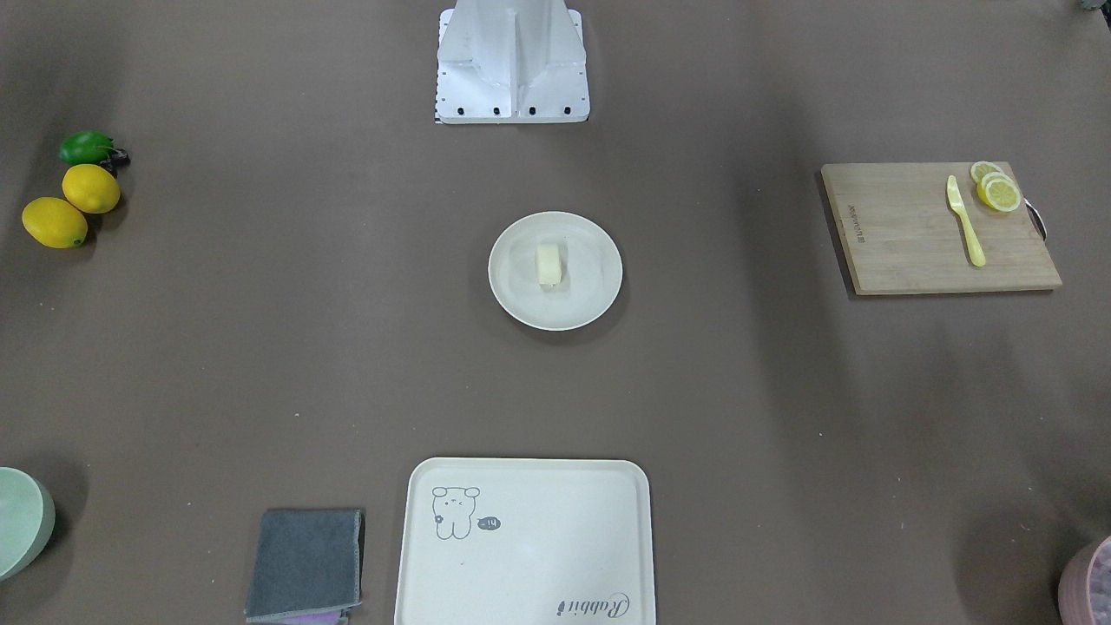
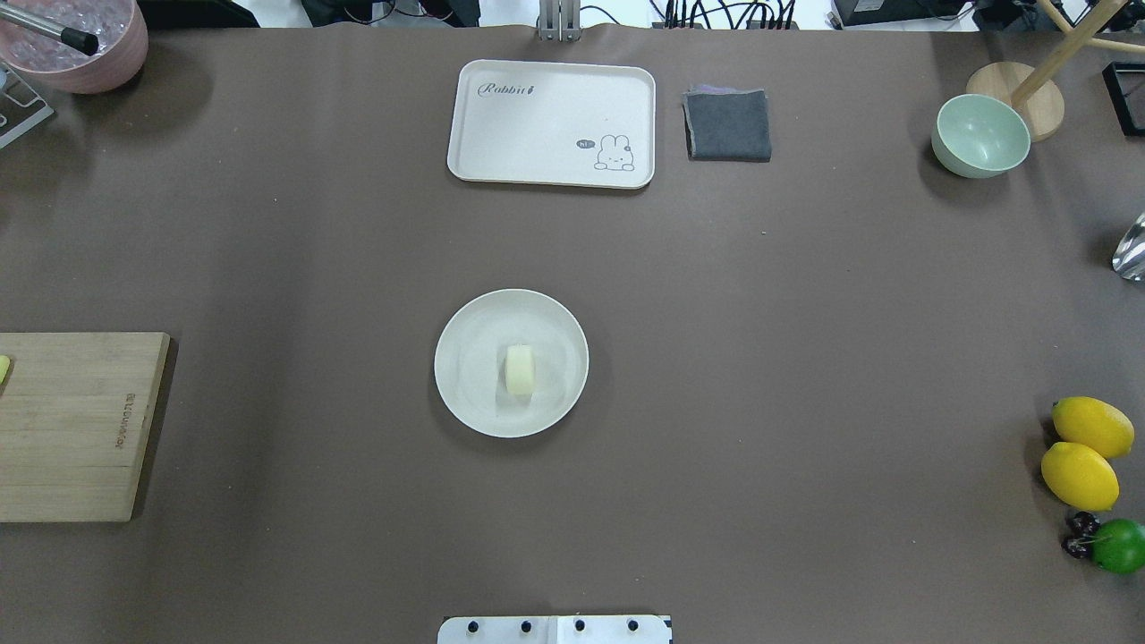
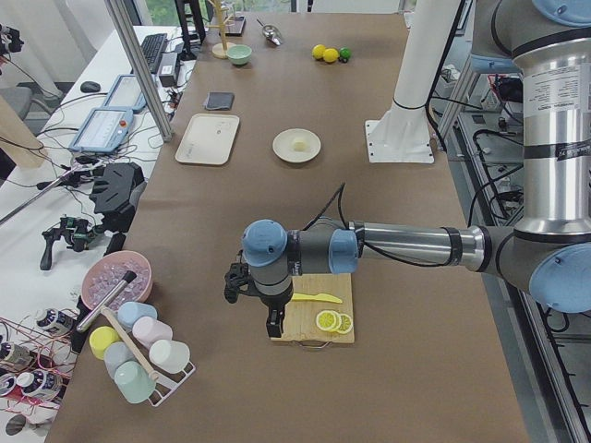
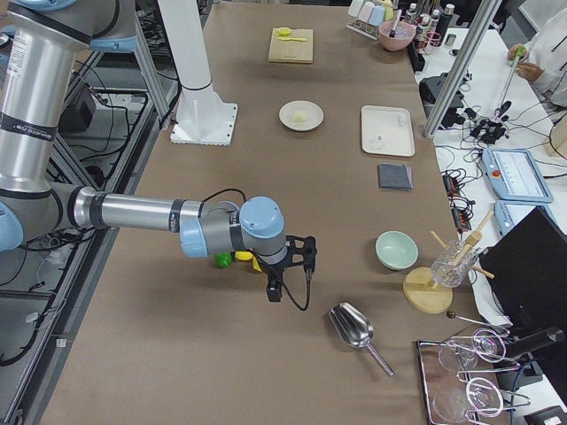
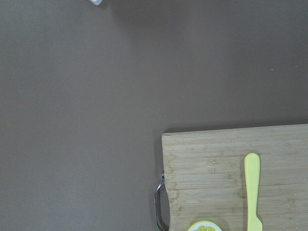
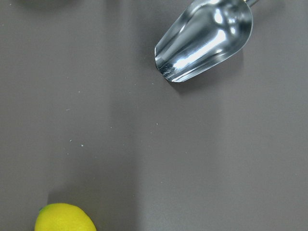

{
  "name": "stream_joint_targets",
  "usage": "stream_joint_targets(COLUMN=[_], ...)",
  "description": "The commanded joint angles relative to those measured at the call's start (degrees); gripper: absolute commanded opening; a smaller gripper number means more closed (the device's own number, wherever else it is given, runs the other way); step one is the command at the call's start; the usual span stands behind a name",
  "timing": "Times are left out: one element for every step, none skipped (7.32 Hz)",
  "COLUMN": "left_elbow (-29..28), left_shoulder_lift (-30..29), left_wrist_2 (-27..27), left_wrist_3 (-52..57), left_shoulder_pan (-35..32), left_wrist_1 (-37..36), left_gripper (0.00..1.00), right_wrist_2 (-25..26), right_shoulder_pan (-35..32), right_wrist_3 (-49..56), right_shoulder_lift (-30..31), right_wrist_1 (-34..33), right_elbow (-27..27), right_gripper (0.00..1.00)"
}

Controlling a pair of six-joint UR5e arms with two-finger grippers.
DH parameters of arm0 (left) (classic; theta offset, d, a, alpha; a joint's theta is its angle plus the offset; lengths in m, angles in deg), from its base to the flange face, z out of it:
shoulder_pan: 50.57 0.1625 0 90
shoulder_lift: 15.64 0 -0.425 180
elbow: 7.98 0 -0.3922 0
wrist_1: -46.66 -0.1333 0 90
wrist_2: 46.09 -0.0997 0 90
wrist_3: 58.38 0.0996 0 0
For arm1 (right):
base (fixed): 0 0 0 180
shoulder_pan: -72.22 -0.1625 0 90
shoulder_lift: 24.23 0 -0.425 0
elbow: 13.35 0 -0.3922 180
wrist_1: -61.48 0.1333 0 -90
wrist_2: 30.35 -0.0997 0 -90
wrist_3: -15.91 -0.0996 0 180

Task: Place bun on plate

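The bun, a small pale cream lump, lies near the middle of the round off-white plate at the table's centre; it also shows on the plate as the bun in the overhead view. Neither gripper touches it. My left gripper hangs far away over the cutting board's end, seen only from the side, so I cannot tell its state. My right gripper hovers near the lemons at the opposite end, and its state I likewise cannot tell.
A cream tray, grey cloth and green bowl line the far side. The wooden cutting board carries a yellow knife and lemon slices. Whole lemons and a metal scoop lie at the right end.
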Motion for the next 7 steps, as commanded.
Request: stream_joint_targets(left_elbow=[0.2,0.1,0.1,0.2,0.2,0.2,0.3], left_shoulder_lift=[0.0,-0.1,-0.1,-0.1,-0.1,-0.1,-0.1], left_wrist_2=[0.0,0.0,0.1,0.1,0.1,0.1,0.1], left_wrist_3=[0.0,0.0,0.0,0.0,0.0,0.0,0.0], left_shoulder_pan=[0.0,0.0,0.0,0.0,0.0,0.0,0.0], left_wrist_1=[0.0,0.0,0.0,0.0,0.0,0.0,0.0], left_gripper=[0.97,0.98,0.98,0.98,0.98,0.98,0.98], right_wrist_2=[-0.2,-0.4,-0.4,-0.3,-0.5,-0.6,-2.2], right_shoulder_pan=[0.0,0.0,0.0,0.0,0.0,0.0,0.0], right_wrist_3=[-0.1,0.0,0.0,0.1,-0.1,-0.2,-0.2], right_shoulder_lift=[0.2,0.1,0.1,0.1,0.1,0.1,0.0], right_wrist_1=[0.0,0.3,0.3,0.3,0.3,-0.4,-0.3], right_elbow=[1.4,2.4,2.3,2.4,2.3,2.8,3.2], right_gripper=[1.00,1.00,1.00,1.00,1.00,1.00,1.00])
